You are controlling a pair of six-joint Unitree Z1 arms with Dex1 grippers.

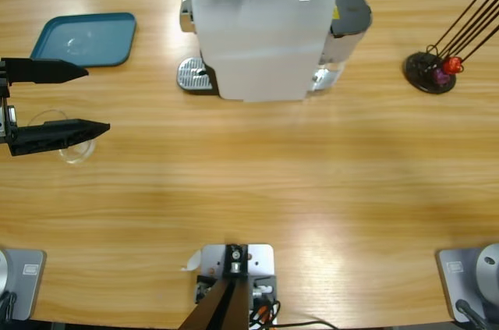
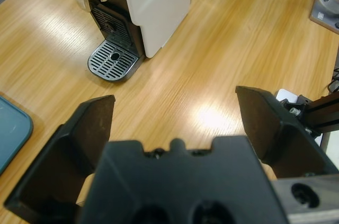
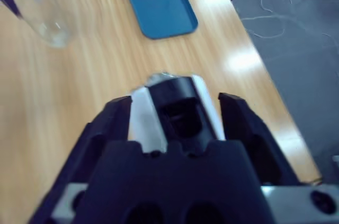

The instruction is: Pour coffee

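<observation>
Spreading wide, the left gripper (image 1: 97, 99) holds its two fingers (image 1: 54, 72) well apart with nothing between them. A clear glass (image 1: 78, 152) stands on the table (image 1: 273, 182) directly under one finger in the high view, not in the gap between the two; how far the finger is above it I cannot tell. The coffee should be in that glass, but no amber liquid can be made out there (the glass looks plain clear from both cameras that catch it).

I judge the glass light, rigid, smooth enough to slip and easy to crack, so the hold belongs around its wall at mid-height, one finger on each side, closing gently. It stands upright with its mouth upward and its long axis vertical, so any liquid will slosh once it is tilted.

Beyond the other finger lies a teal tray (image 1: 86, 37). Farther out past the fingertips is the white coffee machine (image 1: 261, 41), its drip grille on the side facing them. The right gripper (image 3: 175, 99) sits over the machine's top lever (image 3: 183, 89); whether it grips or merely straddles it I cannot tell. Farthest right stands a capsule stand (image 1: 429, 72).
</observation>
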